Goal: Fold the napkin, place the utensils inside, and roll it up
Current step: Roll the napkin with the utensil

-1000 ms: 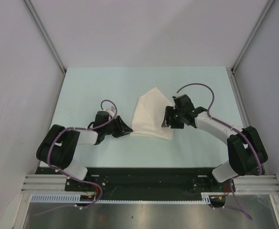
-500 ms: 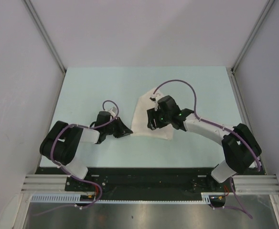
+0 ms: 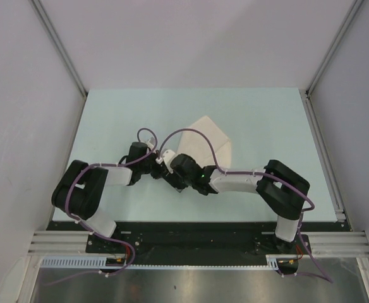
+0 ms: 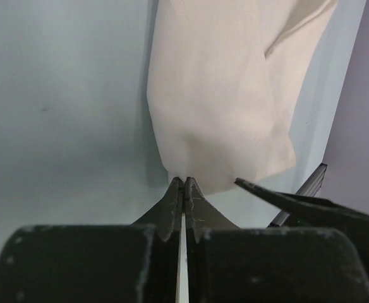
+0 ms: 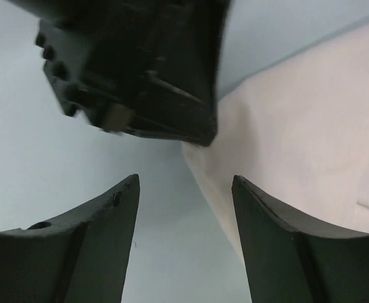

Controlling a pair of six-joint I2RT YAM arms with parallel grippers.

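The white napkin (image 3: 206,136) lies folded on the pale table, its near left corner under the two wrists. My left gripper (image 4: 184,180) is shut, its tips pinching that corner of the napkin (image 4: 229,95), which bulges up slightly there. My right gripper (image 5: 184,189) stands open just beside it, its fingers straddling the napkin's edge (image 5: 311,145), with the left gripper's black body (image 5: 140,69) right above them. One right finger (image 4: 285,199) pokes into the left wrist view. In the top view the left gripper (image 3: 159,169) and right gripper (image 3: 175,180) nearly touch. The utensils are out of view.
The pale green table (image 3: 108,113) is walled by white panels left, right and behind. A metal rail (image 3: 197,240) runs along the near edge by the arm bases. The right arm's purple cable (image 3: 191,132) loops over the napkin.
My right arm has swung left across the napkin to its near left corner, staying open. My left gripper has shut on that corner.
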